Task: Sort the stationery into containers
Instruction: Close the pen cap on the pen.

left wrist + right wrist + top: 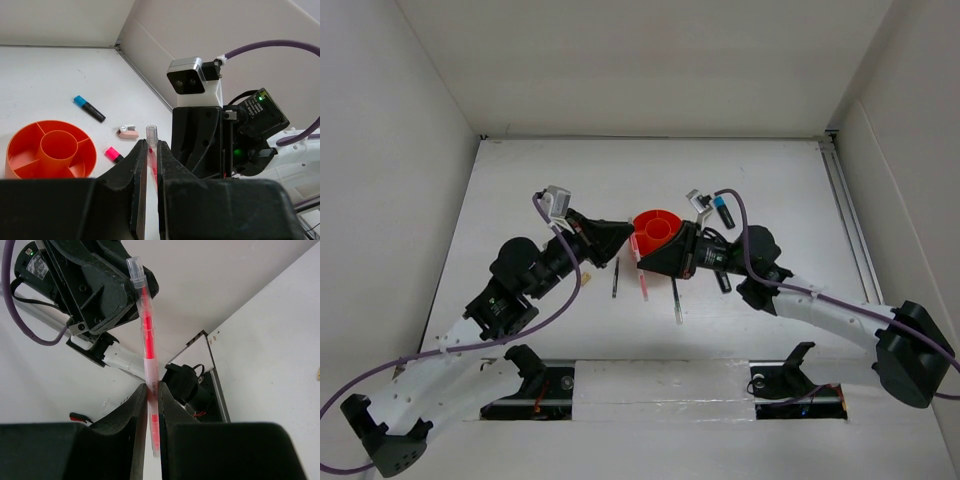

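The pink pen [642,280] hangs above the table between both grippers, just in front of the orange organizer [660,218]. My right gripper [151,386] is shut on the pen's [146,325] lower part. The clear cap end reaches up to the left gripper [628,238]. In the left wrist view my left gripper [151,142] has its jaws narrowed onto the pen [151,134], and the cap pokes out past the fingertips. The organizer [85,160] looks empty there. The scissors are out of view.
Two thin dark pens [616,277] [676,300] lie on the table below the grippers. A tan eraser [585,265] is under the left arm. A blue-capped highlighter [89,108], a pinkish sharpener [128,131] and a pink-capped highlighter [113,154] lie right of the organizer.
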